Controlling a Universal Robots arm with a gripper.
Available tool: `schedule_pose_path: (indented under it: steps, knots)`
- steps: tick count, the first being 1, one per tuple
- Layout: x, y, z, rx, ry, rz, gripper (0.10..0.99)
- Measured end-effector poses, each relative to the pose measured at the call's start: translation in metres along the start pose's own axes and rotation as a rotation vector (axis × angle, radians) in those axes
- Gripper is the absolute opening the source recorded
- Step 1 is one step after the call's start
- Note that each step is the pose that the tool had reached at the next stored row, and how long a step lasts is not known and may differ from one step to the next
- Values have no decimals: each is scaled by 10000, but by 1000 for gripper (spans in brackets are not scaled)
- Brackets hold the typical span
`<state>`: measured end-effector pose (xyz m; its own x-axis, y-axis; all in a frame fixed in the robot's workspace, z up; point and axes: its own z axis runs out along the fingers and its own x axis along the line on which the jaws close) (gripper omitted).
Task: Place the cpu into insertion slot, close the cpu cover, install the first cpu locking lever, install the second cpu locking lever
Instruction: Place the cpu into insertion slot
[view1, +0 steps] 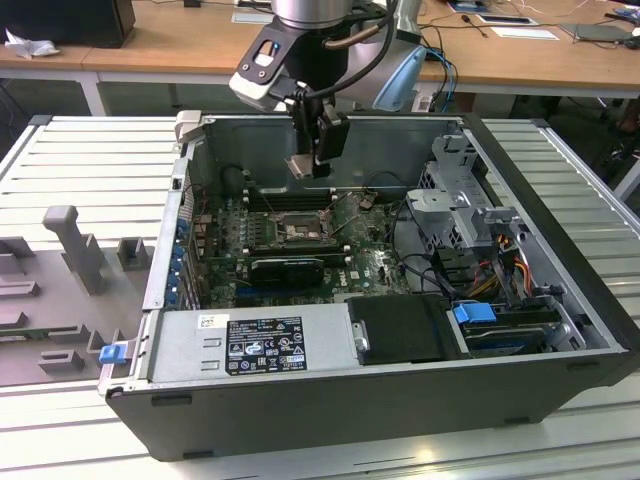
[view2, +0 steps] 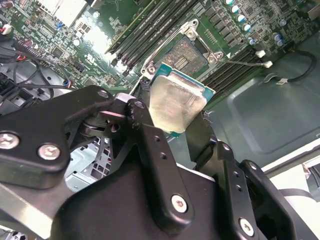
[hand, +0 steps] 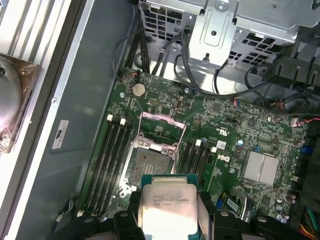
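My gripper (view1: 318, 158) hangs inside the open computer case (view1: 150, 300), shut on the cpu (view1: 299, 166), a pale silvery square chip held by its edges. In both wrist views the cpu (hand: 167, 207) (view2: 176, 105) sits between the black fingers (view2: 150, 145), above the green board and apart from it. The insertion slot (hand: 150, 162) (view2: 182, 54) (view1: 298, 228) lies open below, offset a little from the chip. The cpu cover (hand: 162, 131), a thin metal frame with a window, stands swung up at the slot's far side.
Long black memory slots (hand: 111, 160) flank the socket on both sides. A grey drive cage (view1: 455, 205) with cables (view1: 410, 235) fills the case at the exterior view's right, and a power supply (view1: 255, 345) lies along the near wall. Grey fixtures (view1: 70, 250) stand on the ribbed table.
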<state>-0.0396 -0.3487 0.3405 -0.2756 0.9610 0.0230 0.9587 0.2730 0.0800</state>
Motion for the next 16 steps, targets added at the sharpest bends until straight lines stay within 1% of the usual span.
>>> schedule_pose_path:
  steps: [16]
  knots:
    - [-1,-3,45,4,-20,292,525]
